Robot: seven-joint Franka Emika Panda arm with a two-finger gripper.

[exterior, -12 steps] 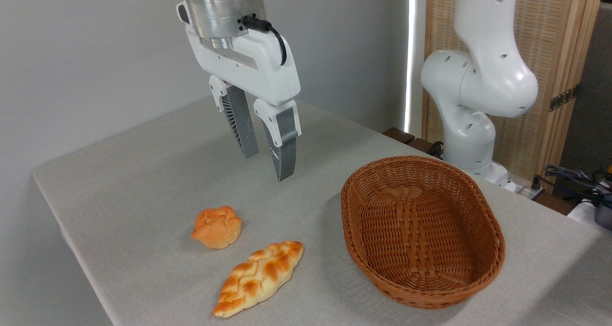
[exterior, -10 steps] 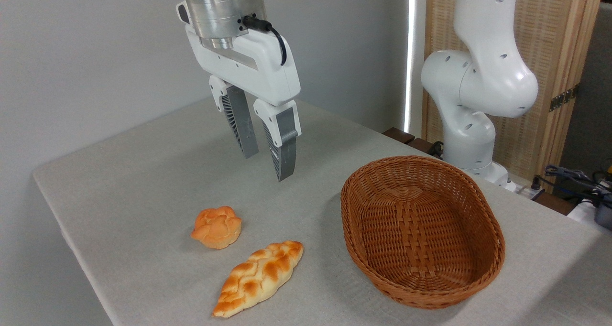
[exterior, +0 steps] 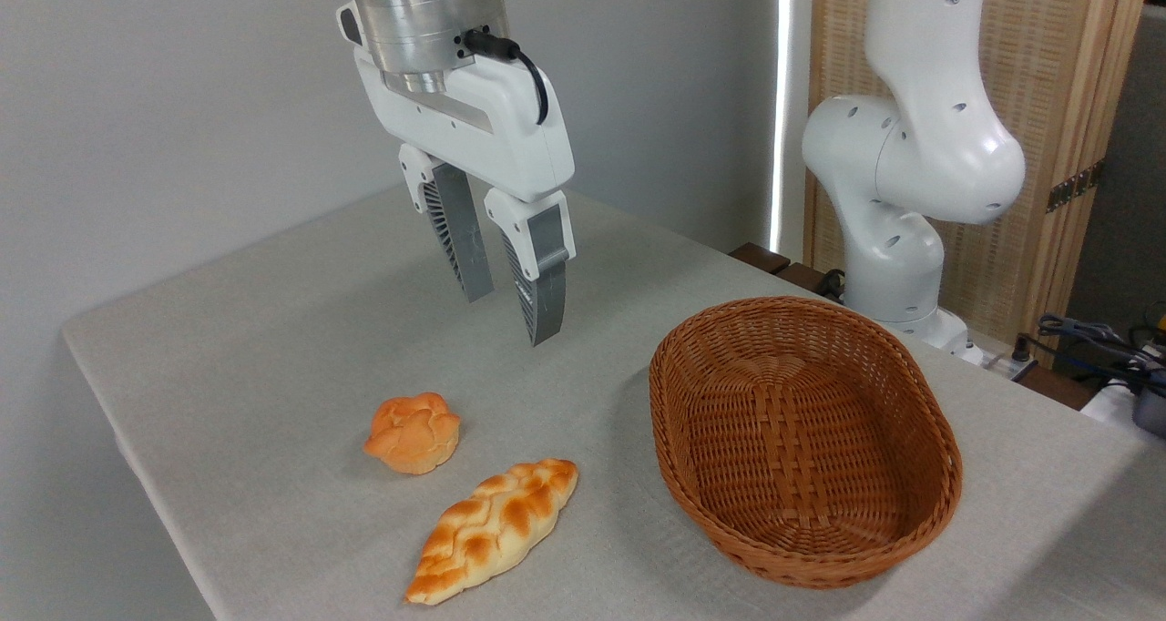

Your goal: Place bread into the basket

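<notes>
The bread [exterior: 414,432], a small round golden-orange bun with a knotted top, lies on the grey tablecloth near the front left. The basket [exterior: 920,416], a large oval reddish-brown wicker one, stands to the right with nothing inside. My gripper [exterior: 512,319] hangs in the air above the table, behind and to the right of the bun and well clear of it. Its two grey ribbed fingers [exterior: 545,286] point down with a gap between them; it is open and holds nothing.
A longer braided loaf [exterior: 493,529] lies in front of the bun, near the table's front edge. The arm's white base [exterior: 897,202] rises behind the basket. Cables [exterior: 1098,339] and a wooden screen [exterior: 1029,102] are at the far right, beyond the table [exterior: 273,330].
The gripper has not moved; bun, loaf and basket are where they were.
</notes>
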